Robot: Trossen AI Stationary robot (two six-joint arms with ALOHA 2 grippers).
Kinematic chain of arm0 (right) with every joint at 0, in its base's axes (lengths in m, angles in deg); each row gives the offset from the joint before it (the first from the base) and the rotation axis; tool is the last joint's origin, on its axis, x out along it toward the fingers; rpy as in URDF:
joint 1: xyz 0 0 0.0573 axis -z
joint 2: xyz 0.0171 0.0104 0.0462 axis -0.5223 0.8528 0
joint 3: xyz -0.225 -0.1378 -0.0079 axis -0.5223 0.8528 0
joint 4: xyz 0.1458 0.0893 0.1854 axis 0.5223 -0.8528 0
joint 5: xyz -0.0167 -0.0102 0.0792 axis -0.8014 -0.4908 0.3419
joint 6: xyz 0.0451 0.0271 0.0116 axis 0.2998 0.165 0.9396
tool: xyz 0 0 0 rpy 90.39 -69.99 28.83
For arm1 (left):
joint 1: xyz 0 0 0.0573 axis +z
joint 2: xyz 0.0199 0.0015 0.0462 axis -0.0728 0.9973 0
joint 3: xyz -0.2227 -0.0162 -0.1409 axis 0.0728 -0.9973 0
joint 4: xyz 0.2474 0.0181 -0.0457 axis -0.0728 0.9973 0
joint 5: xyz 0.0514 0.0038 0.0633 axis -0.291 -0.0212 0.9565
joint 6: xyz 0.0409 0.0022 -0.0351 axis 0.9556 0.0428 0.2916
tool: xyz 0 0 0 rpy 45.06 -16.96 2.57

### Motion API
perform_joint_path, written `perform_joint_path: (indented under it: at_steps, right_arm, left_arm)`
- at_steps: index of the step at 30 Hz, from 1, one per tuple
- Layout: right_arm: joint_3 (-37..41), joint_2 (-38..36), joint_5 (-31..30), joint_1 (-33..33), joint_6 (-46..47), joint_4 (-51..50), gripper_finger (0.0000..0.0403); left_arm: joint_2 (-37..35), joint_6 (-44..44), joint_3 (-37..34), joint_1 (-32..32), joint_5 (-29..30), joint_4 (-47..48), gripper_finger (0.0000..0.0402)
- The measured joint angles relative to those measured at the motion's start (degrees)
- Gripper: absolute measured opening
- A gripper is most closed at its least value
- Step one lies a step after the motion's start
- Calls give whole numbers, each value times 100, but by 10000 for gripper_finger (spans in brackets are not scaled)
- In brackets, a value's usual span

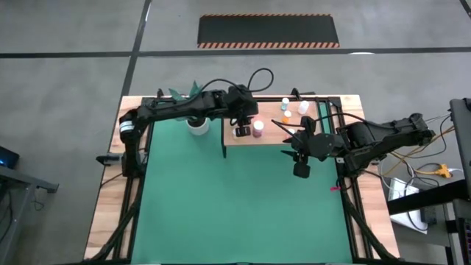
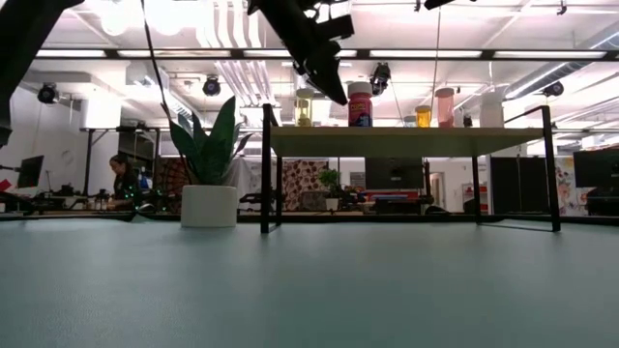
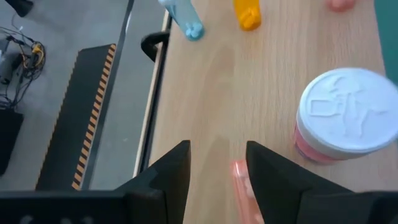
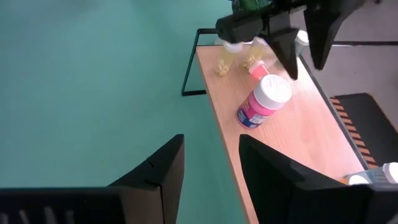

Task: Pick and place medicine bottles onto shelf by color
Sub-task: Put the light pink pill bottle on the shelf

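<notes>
Your left pincer [image 1: 241,133], spread above a small pink bottle [image 3: 240,174] on the shelf [image 1: 272,138] at the high view's upper middle, could topple the big pink bottle [image 1: 258,129] beside it; your right pincer [image 1: 301,170] waits spread over the counter [image 1: 243,199].

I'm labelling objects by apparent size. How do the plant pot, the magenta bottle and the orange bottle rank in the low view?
1. Plant pot, though it may stand nearer the camera.
2. Magenta bottle.
3. Orange bottle.

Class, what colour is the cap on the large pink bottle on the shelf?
White, seen best in the left wrist view, on the large pink bottle.
</notes>
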Motion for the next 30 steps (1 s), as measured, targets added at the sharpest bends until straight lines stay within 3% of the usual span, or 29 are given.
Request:
perform_joint_path:
  at_steps: [5, 11, 18, 24, 30]
  right_arm:
    - [2, 11, -7, 0, 145, 81, 145]
    - [-109, 379, -451, 70, -378, 775, 141]
    - [-1210, 1500, -328, 801, -1689, 984, 131]
    - [-2824, 2667, 1547, 1994, -2187, 75, 145]
    - [-4276, 3792, 2277, 2964, -2610, -1184, 192]
  left_arm:
    - [-338, -2, 102, -219, 2, 123, 139]
    - [-1452, -181, -156, -979, 0, 156, 139]
    - [-2842, -353, -1678, -2003, 15, -996, 139]
    - [-3728, -394, -2978, -2310, 327, -2142, 139]
    - [-4308, -111, -3609, -2276, 666, -2539, 139]
